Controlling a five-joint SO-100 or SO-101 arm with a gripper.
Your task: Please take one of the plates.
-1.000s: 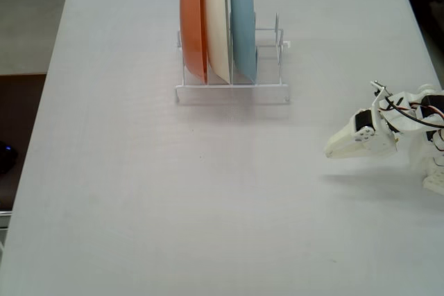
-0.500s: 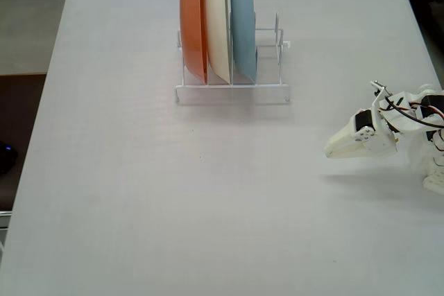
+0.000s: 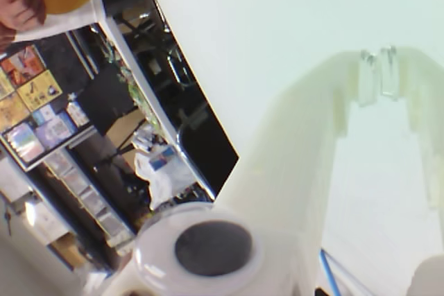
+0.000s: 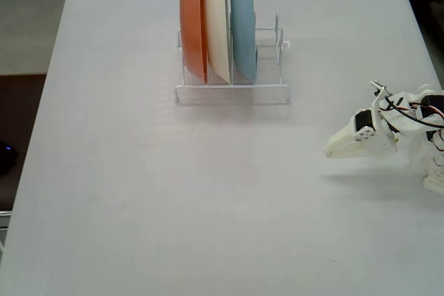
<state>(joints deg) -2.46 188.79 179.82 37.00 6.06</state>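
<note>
Big white worktop [image 4: 139, 192] is filling most of the fixed view, pale floor [image 4: 28, 19] peeking along the left edge, dark strip showing lower left.

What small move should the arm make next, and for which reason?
Probably swing the pincer left and up the fixed view toward the rack. It rests low by the table's right edge, far from the middle plate, which stands upright between the orange plate and blue plate.

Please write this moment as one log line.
gripper: shut, empty, low at table's right | rack: orange plate, pale yellow plate, blue plate, upright | contact: none
</note>
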